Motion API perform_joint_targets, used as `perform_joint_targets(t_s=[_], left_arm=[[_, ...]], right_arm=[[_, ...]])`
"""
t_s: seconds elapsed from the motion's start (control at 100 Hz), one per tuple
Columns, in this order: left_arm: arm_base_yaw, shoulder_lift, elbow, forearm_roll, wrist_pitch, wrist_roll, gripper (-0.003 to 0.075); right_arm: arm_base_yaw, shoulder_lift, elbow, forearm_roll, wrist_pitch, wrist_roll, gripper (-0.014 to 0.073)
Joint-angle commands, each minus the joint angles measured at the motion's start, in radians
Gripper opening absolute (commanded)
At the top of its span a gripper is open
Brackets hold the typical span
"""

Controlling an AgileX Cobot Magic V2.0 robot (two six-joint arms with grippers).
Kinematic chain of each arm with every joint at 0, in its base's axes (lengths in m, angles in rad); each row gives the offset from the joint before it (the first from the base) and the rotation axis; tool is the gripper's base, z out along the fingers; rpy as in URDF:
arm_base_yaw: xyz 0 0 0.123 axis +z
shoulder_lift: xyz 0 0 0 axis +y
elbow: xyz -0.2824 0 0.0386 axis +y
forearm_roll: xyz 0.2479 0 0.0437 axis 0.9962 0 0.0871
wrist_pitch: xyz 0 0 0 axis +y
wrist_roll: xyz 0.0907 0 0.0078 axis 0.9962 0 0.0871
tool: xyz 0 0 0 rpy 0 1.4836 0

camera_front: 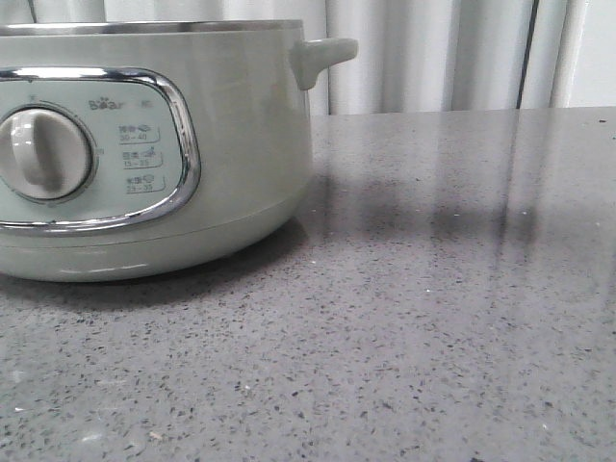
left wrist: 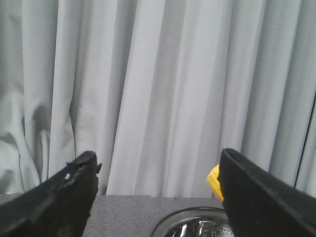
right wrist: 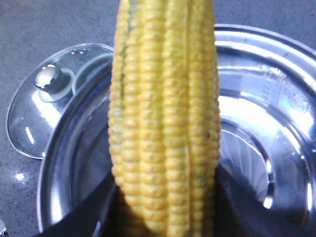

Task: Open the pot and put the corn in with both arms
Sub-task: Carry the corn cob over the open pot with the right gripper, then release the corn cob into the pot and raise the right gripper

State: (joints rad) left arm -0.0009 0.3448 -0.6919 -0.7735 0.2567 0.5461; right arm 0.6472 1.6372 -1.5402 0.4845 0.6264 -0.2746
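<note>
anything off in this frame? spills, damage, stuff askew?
Nothing stands out. The pot is open, its glass lid lying on the counter beside it, knob up. The right hand holds the corn above the opening. No spills or damage visible. The left hand is open.

A grey speckled stone table (camera_front: pixel 433 318) fills the lower part of the front view, and faint dark reflections lie on its polished surface. Behind it hangs a pale curtain (left wrist: pixel 163 89) with long vertical folds. In the right wrist view, a glass lid (right wrist: pixel 47 116) with a shiny metal knob lies on the table.
</note>
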Motion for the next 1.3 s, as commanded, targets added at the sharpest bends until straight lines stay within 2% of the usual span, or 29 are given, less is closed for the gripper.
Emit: perform_joint_targets(t_s=[0.0,0.09,0.13,0.18,0.28,0.35,0.51,0.58,0.65,0.77,0.84,0.91,1.01,1.13,1.29], left_arm=[[-0.015,0.012,-0.033,-0.019,-0.048,-0.002,0.0480],[-0.024,0.012,-0.033,-0.019,-0.045,-0.002,0.0480],[-0.026,0.012,-0.033,-0.019,-0.044,-0.002,0.0480],[-0.028,0.012,-0.033,-0.019,-0.038,-0.002,0.0480],[-0.028,0.012,-0.033,-0.019,-0.029,-0.002,0.0480],[-0.028,0.012,-0.033,-0.019,-0.022,-0.002,0.0480],[-0.028,0.012,-0.033,-0.019,-0.020,-0.002,0.0480],[-0.028,0.012,-0.033,-0.019,-0.020,-0.002,0.0480],[-0.028,0.012,-0.033,-0.019,-0.020,-0.002,0.0480],[-0.028,0.012,-0.033,-0.019,-0.010,-0.002,0.0472],[-0.034,0.012,-0.033,-0.018,0.010,-0.002,0.0421],[-0.058,0.009,-0.033,-0.008,0.039,-0.002,0.0330],[-0.102,0.009,-0.033,0.030,0.092,-0.002,0.0167],[-0.134,0.009,-0.033,0.094,0.151,0.000,-0.0022],[-0.136,0.009,-0.023,0.124,0.166,0.000,-0.0020]], right_arm=[[0.006,-0.005,-0.040,0.017,-0.066,-0.016,0.0135],[0.007,0.014,-0.040,0.017,-0.049,-0.016,0.0146],[0.007,0.017,-0.040,0.017,-0.044,-0.016,0.0184],[0.007,0.017,-0.040,0.015,-0.042,-0.016,0.0266],[0.007,0.017,-0.040,0.015,-0.044,-0.016,0.0485],[0.007,0.012,-0.040,0.015,-0.042,-0.016,0.0576],[0.005,-0.017,-0.040,0.012,-0.032,-0.016,0.0592],[0.005,-0.047,-0.040,-0.005,-0.019,-0.016,0.0559],[0.002,-0.087,-0.040,-0.042,0.008,-0.016,0.0468],[-0.012,-0.187,-0.013,-0.124,0.042,-0.016,0.0195],[-0.021,-0.264,0.031,-0.180,0.031,-0.016,0.0076],[-0.033,-0.355,0.093,-0.227,0.010,-0.016,0.0006],[-0.041,-0.504,0.208,-0.295,-0.034,-0.016,-0.0042],[-0.041,-0.712,0.377,-0.393,-0.109,-0.016,-0.0044],[-0.041,-1.015,0.613,-0.515,-0.202,-0.014,-0.0044]])
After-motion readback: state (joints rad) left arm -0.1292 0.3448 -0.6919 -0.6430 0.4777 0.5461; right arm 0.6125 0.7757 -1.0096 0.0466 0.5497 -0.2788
